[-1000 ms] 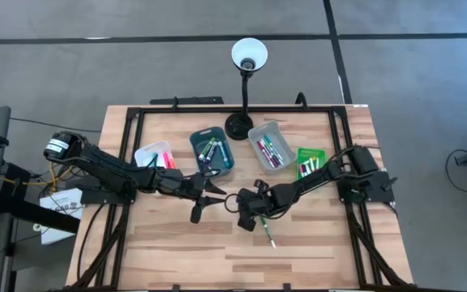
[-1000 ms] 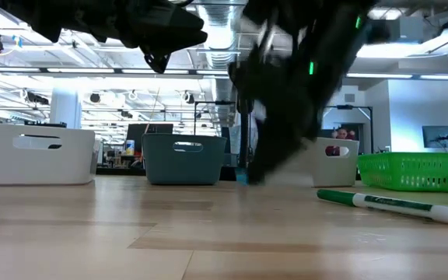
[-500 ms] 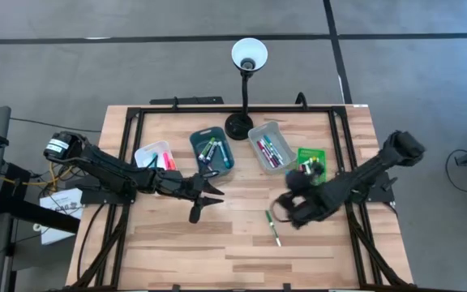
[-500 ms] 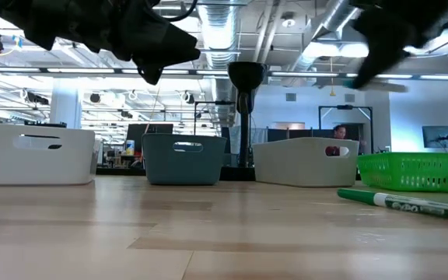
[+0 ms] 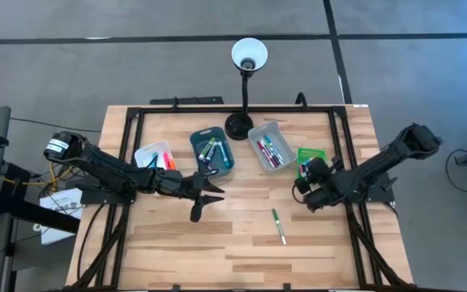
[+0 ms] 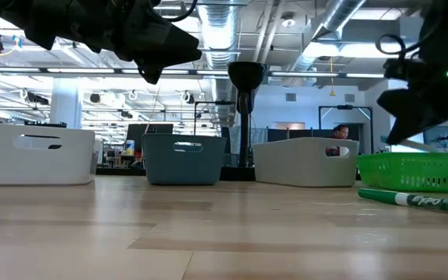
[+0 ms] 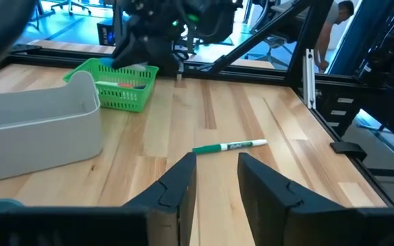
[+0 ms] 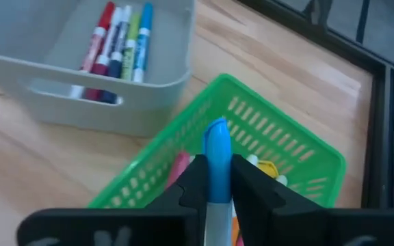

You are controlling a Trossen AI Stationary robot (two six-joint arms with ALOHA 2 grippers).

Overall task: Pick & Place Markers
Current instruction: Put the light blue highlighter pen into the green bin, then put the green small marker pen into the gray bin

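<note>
Blue-capped marker [image 8: 216, 147] sits pinched between my right gripper's [image 8: 216, 179] two dark fingers, cap end pointing out over the green mesh basket [image 8: 289, 154], which holds more markers in pink and yellow. From above, that right gripper [image 5: 310, 185] hangs at about 3 o'clock on the table, just beside the basket [image 5: 308, 154], with the arm running back off the right edge.

At roughly 10 o'clock from the basket stands the grey bin [image 8: 81, 82], with red, white, green and blue markers [image 8: 118, 41] lying side by side in it. The teal bin [image 5: 212, 152] and the white bin [image 5: 154, 155] continue the row toward 9 o'clock, each with markers inside.

My left gripper [image 5: 209, 193] hovers near table centre, slightly toward 9 o'clock, its fingers [image 7: 173, 188] a narrow gap apart and gripping nothing. Ahead of them a green marker [image 7: 230, 145] lies flat on the bare wood; from above it [image 5: 277, 226] rests toward 5 o'clock, well apart from both grippers. The level camera shows it [image 6: 414, 201] lying in front of the basket.

The desk lamp [image 5: 248, 55] stands at 12 o'clock behind the bins.
</note>
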